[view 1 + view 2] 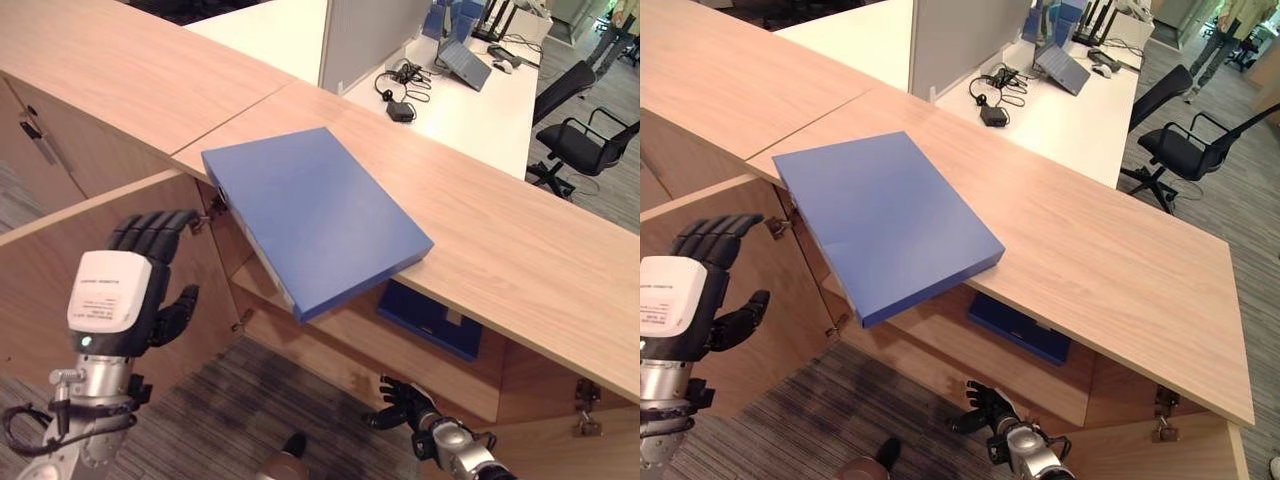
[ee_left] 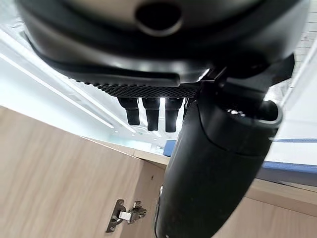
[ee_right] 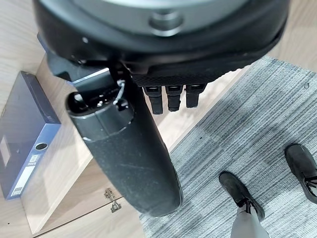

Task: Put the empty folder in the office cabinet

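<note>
Folder (image 1: pixel 312 215) lies overhanging the cabinet top (image 1: pixel 520 250), not yet inside; both robot hands, left (image 1: pixel 125 290) and right (image 1: pixel 405 405), are open and empty.

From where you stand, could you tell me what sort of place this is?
Most likely an open-plan office: a desk with a laptop, a swivel chair, and a wooden cabinet with a folder on top.

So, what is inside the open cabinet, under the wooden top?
A second blue folder lies flat on the cabinet shelf. The blue folder overhanging the cabinet top hides the shelf's left part, so what lies there cannot be seen.
</note>
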Tool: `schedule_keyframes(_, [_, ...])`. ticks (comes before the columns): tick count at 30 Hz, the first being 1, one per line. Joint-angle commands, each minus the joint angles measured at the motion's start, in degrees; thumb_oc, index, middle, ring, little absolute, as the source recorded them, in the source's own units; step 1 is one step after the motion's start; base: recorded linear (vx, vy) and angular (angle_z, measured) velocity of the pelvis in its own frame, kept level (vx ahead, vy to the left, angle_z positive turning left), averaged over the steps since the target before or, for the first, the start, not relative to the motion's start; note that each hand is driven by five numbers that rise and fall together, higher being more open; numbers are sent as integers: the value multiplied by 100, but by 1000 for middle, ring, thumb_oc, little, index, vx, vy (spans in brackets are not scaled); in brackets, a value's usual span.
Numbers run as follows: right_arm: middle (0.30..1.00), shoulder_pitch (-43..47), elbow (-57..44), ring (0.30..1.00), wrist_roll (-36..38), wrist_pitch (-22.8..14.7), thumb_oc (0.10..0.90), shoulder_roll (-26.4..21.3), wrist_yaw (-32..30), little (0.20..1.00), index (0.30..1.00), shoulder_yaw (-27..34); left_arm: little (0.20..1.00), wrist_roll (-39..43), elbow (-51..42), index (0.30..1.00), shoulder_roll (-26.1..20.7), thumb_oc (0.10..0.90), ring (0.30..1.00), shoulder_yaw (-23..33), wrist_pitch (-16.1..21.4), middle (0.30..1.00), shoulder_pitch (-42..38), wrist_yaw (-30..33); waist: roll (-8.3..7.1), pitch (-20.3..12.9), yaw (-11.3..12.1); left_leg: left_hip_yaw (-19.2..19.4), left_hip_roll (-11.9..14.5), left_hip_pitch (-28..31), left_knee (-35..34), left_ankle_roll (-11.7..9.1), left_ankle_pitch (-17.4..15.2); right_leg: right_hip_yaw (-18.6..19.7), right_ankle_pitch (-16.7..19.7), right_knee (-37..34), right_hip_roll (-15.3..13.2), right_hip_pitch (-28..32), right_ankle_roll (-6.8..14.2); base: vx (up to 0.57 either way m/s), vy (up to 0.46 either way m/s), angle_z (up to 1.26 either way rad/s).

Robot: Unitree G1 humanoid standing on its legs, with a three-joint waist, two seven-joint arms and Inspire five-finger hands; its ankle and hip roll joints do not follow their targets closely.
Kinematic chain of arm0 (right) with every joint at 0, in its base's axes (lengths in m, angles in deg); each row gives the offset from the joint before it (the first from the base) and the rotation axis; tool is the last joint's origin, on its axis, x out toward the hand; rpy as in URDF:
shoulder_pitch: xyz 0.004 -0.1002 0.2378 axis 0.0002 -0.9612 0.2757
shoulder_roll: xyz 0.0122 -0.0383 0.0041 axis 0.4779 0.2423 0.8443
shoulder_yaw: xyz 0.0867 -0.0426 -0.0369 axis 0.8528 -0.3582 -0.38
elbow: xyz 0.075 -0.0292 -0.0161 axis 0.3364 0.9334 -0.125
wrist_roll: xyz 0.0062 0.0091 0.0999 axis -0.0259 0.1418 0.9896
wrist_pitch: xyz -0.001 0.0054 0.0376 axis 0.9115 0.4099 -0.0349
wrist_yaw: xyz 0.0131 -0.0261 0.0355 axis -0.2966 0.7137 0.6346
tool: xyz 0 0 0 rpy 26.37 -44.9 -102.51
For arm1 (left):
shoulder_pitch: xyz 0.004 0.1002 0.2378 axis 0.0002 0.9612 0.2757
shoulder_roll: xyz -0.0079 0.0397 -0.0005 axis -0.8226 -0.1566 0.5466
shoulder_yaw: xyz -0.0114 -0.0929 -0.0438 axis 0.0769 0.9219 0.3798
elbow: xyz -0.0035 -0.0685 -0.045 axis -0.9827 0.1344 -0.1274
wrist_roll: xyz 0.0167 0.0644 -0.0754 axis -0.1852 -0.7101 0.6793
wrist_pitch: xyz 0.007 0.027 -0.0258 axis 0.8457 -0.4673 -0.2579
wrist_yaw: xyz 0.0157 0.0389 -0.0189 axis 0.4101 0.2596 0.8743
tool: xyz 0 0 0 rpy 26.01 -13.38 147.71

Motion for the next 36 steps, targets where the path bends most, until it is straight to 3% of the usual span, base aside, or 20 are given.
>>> schedule_keyframes(1, [900,408,-123,900,16,-258,800,-53,-121,900,900,-138,900,299,-455,900,-274,800,900,264,162,900,-428,493,-44,-454,-90,-165,70,-23,-83,-85,-538,367,-76,209,-109,-245,253,-78,40,1])
schedule_keyframes(20, [900,548,40,900,-47,-312,800,70,-168,900,900,-298,900,130,-1066,900,-1133,800,900,-476,448,900,-1148,152,4,-552,-319,-45,91,41,-88,-51,-590,499,-64,232,-102,-274,274,-4,3,0])
schedule_keyframes(36, [900,528,67,900,-104,-315,800,50,-196,900,900,-213,900,268,-1002,900,-1435,800,900,-497,547,900,-972,-72,25,-581,-393,-10,86,79,-88,-12,-630,573,-51,221,-108,-278,289,0,0,0])
